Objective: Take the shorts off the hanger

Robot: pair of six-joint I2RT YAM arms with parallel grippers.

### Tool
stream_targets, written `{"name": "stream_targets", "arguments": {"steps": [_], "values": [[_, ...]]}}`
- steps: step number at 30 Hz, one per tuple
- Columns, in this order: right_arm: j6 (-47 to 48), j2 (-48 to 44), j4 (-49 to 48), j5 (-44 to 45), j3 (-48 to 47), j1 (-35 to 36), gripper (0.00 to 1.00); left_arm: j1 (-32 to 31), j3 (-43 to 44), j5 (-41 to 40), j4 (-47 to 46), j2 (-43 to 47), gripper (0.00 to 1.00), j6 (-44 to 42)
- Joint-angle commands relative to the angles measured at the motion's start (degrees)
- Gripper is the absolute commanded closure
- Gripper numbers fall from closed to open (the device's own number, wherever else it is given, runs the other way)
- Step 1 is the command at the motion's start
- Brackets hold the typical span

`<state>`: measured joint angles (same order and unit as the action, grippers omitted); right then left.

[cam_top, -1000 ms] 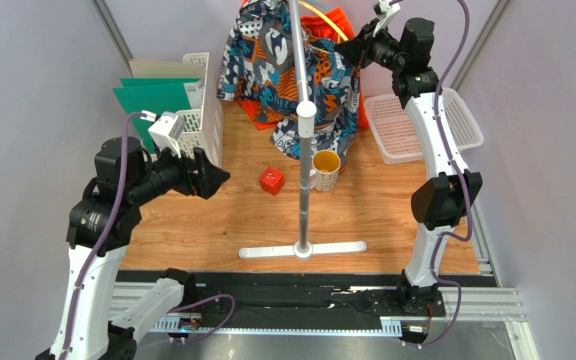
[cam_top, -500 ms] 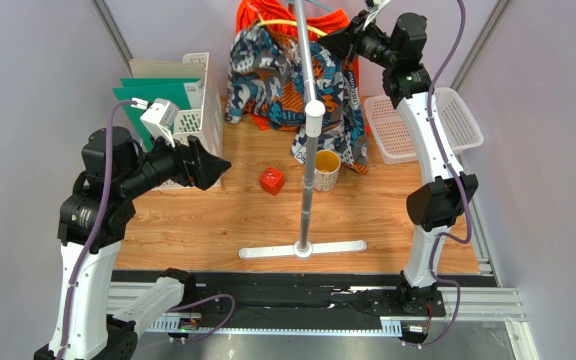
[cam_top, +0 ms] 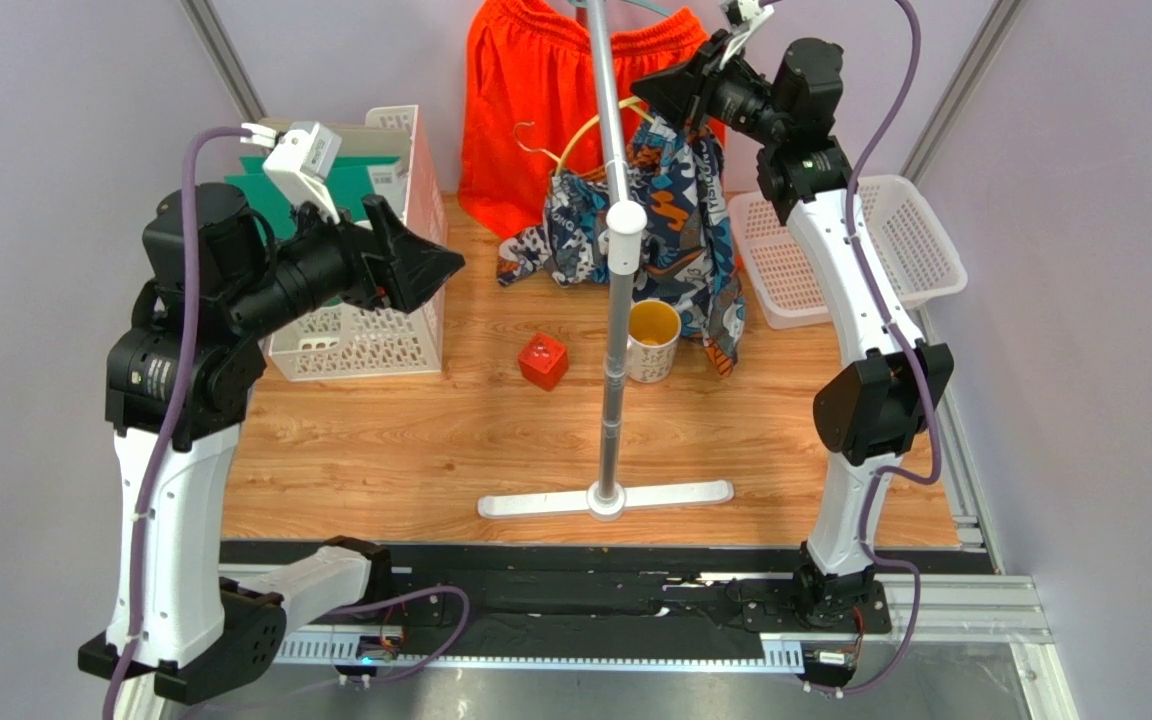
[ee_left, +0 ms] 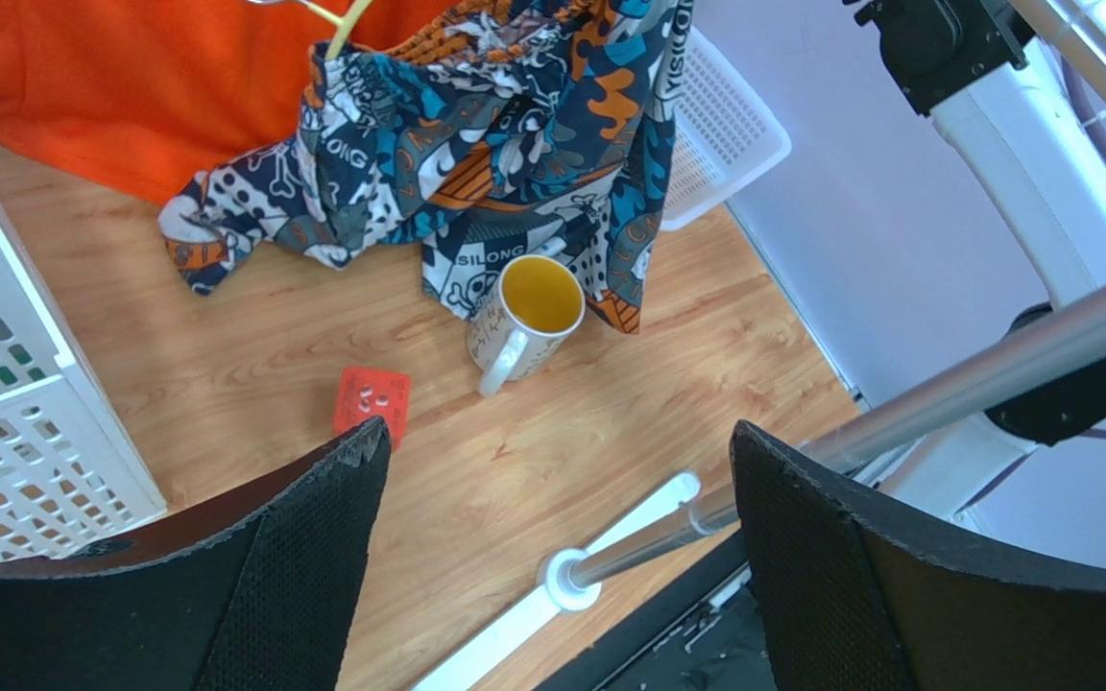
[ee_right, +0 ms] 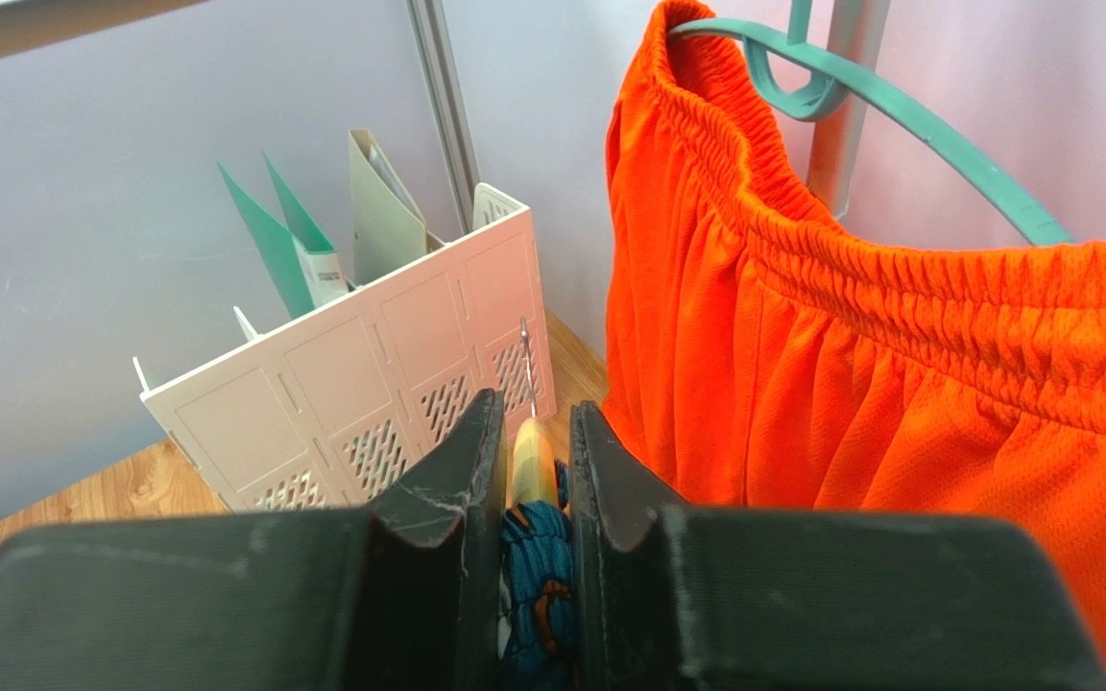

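The plain orange shorts (cam_top: 537, 105) hang on a teal hanger (ee_right: 876, 101) at the back, and also show in the right wrist view (ee_right: 920, 360) and the left wrist view (ee_left: 126, 87). The printed shorts (cam_top: 657, 225) droop from a yellow hanger (cam_top: 597, 128), their lower part resting on the floor (ee_left: 487, 130). My right gripper (cam_top: 657, 93) is shut on the yellow hanger (ee_right: 530, 454), with printed cloth (ee_right: 537, 576) between the fingers. My left gripper (cam_top: 440, 270) is open and empty, raised left of the pole and pointing at the printed shorts (ee_left: 559, 439).
A grey stand pole (cam_top: 612, 300) rises from a white base (cam_top: 605, 500) in the middle. A yellow-lined mug (cam_top: 651, 338) and a red cube (cam_top: 543, 362) sit on the wood floor. A white file rack (cam_top: 364, 300) stands left; a white mesh basket (cam_top: 838, 248) stands right.
The printed shorts have slid down and right, uncovering the orange shorts behind. My right gripper shifted slightly with the hanger. My left arm rose and moved back.
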<state>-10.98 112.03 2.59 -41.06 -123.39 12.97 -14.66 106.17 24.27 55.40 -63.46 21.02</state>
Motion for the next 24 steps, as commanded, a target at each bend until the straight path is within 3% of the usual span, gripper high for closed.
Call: {"name": "stream_targets", "arguments": {"steps": [1,9,16,20,24], "values": [[-0.9,0.5,-5.8,-0.5,-3.5,-0.2,1.0,-0.3,2.2,-1.7,-2.3,-4.2,0.12,5.0],[-3.0,-3.2,-10.2,-0.8,4.1,-0.1,1.0,-0.1,1.6,-1.6,-10.6,-18.3,0.24,16.5],[-9.1,-2.9,-13.5,0.8,4.7,-0.1,1.0,-0.3,3.3,-4.1,-23.7,-34.2,0.21,22.0],[-7.0,-3.0,-9.5,1.1,2.5,0.1,1.0,-0.4,4.0,-8.0,-27.7,-40.8,0.2,21.8],[-6.9,-5.0,-9.4,1.3,5.2,-0.1,1.0,-0.4,5.9,-6.2,-37.5,-48.0,0.25,24.9]]}}
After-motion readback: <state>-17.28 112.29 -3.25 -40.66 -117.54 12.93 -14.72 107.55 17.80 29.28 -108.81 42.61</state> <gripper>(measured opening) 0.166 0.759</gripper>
